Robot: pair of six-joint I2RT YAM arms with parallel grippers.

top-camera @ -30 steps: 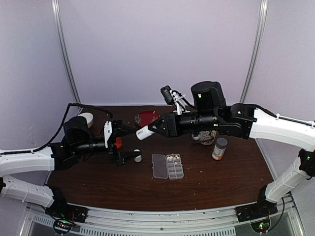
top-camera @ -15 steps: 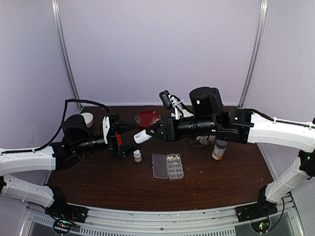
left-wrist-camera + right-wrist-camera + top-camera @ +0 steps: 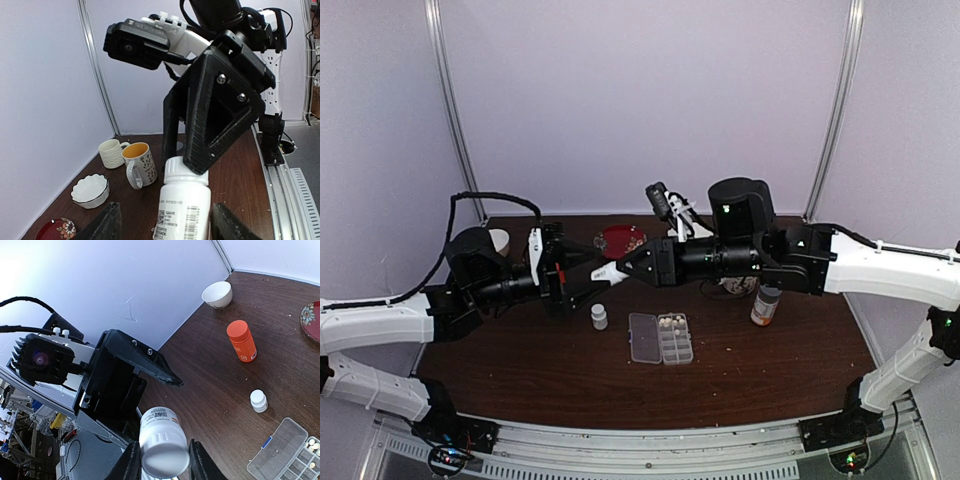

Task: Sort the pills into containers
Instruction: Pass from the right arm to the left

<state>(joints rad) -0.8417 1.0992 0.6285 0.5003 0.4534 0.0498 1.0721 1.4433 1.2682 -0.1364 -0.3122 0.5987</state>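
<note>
1. Looking down from the top camera, you have the right gripper (image 3: 620,270) clamped on a white bottle (image 3: 607,272), which is held up over the table (image 3: 520,380) and lies roughly level. The left gripper (image 3: 585,274) meets the bottle from the other side. The pill box (image 3: 642,338) lies open near the middle of the table. Whitish pills (image 3: 671,323) sit in its far cells (image 3: 675,345), and a small white bottle (image 3: 599,316) stands just left of it.
2. In the left wrist view, your left fingers (image 3: 107,225) stand apart on either side of the bottle's body, with a clear gap on one side. They are partly open and do not grip it. The right gripper pinches the bottle's neck end.
3. In the right wrist view, the bottle sits tight between your right fingers (image 3: 130,465), its round end toward the camera. The pill box shows at the lower right corner with pills in a few cells. The small bottle is near it, and an orange bottle (image 3: 241,341) lies farther off.
</note>
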